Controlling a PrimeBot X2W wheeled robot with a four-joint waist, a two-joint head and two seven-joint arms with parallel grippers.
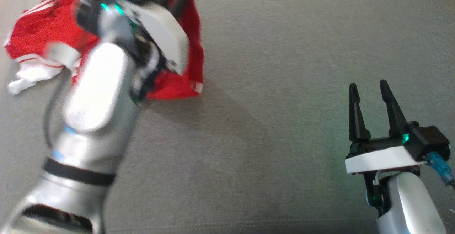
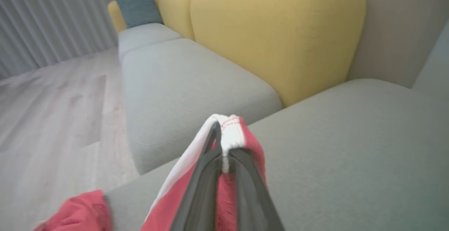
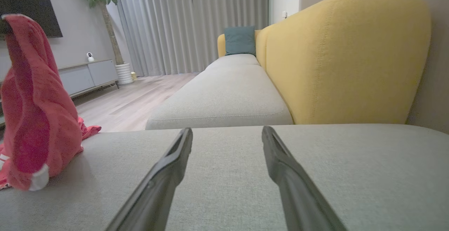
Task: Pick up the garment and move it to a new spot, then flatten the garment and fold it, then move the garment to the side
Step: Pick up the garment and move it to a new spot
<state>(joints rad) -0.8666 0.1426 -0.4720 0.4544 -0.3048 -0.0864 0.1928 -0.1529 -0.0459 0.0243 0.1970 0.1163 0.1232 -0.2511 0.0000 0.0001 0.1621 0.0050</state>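
A red garment (image 1: pixel 32 38) with white trim lies bunched at the far left of a grey seat (image 1: pixel 291 49). The left gripper (image 2: pixel 221 132) is clamped tight on a white-edged fold of it and holds that part up in a peak, while the rest lies on the cushion. The right gripper (image 1: pixel 368 83) sits low at the near right, well apart from the garment, its fingers spread wide and holding nothing. A yellow backrest (image 3: pixel 343 55) rises behind the seat.
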